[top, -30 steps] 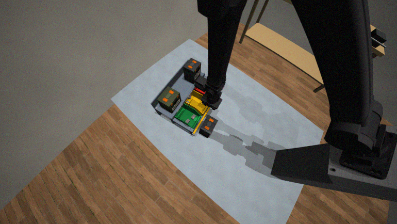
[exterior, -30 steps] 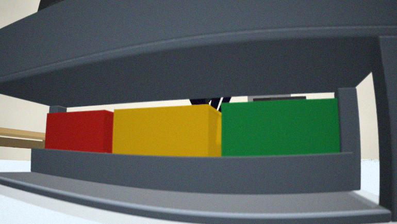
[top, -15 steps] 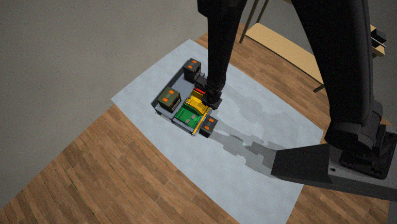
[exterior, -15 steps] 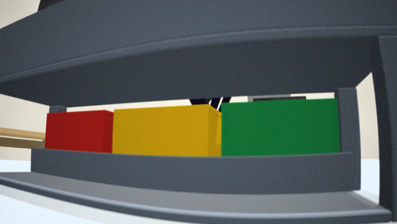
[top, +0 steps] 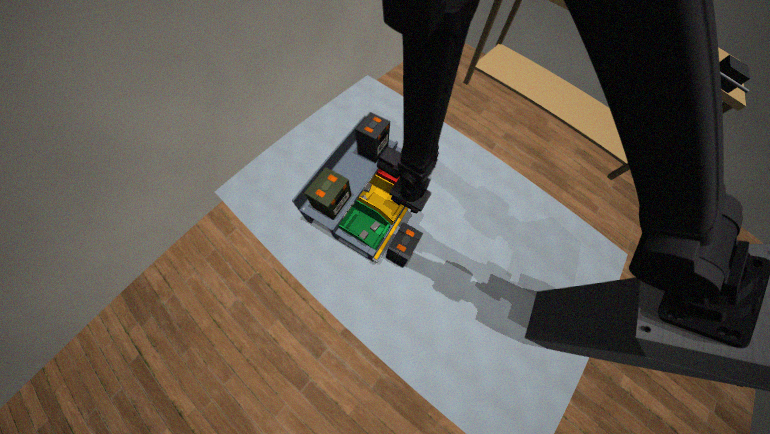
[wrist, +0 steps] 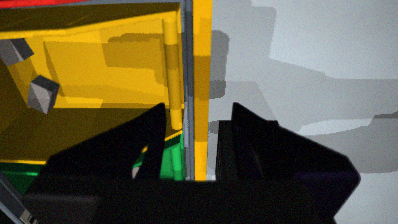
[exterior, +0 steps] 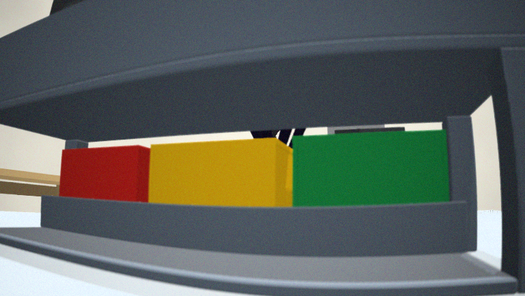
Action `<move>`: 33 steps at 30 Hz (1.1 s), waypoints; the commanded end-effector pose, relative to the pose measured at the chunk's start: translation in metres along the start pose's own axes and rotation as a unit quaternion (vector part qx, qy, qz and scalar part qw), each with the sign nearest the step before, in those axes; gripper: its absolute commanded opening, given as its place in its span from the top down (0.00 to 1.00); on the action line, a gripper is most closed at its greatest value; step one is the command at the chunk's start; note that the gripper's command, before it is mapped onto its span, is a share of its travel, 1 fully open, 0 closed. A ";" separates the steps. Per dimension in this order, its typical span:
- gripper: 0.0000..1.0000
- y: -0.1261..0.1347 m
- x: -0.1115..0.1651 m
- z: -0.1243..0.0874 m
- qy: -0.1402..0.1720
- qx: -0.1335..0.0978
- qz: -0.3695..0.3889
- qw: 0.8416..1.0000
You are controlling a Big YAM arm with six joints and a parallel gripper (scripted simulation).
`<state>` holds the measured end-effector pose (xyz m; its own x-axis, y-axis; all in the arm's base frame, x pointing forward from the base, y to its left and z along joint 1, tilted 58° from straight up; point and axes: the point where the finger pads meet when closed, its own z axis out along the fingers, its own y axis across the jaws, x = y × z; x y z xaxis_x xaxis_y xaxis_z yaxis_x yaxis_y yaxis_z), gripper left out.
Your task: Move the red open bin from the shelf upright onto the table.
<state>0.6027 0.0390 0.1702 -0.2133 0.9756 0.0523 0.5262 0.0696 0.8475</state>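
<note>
The red bin [exterior: 104,172] sits at the left end of a low grey shelf [exterior: 253,228], beside a yellow bin [exterior: 220,172] and a green bin [exterior: 371,167]. From above only a sliver of the red bin [top: 387,175] [wrist: 40,2] shows beside my arm, and in the wrist view it is a thin strip at the top edge. My gripper [wrist: 198,111] is open. Its fingers straddle the yellow bin's [wrist: 100,75] side wall and a yellow strip [wrist: 202,90] along the shelf edge, with gaps on both sides. Small grey parts [wrist: 42,92] lie in the yellow bin. The red bin's contents are hidden.
Three dark boxes with orange marks stand around the shelf: one at the far end [top: 372,134], one on the left [top: 327,191] and one at the near corner [top: 404,243]. The shelf stands on a grey mat [top: 431,301]. My base [top: 700,301] is at the right.
</note>
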 end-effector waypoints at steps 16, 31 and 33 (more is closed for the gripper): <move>0.57 -0.011 0.004 0.007 0.002 0.006 0.003 1.000; 0.57 -0.011 0.004 0.007 0.002 0.008 0.004 1.000; 0.57 -0.011 0.004 0.007 0.002 0.008 0.004 1.000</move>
<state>0.6015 0.0391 0.1680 -0.2132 0.9756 0.0526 0.5272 0.0695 0.8469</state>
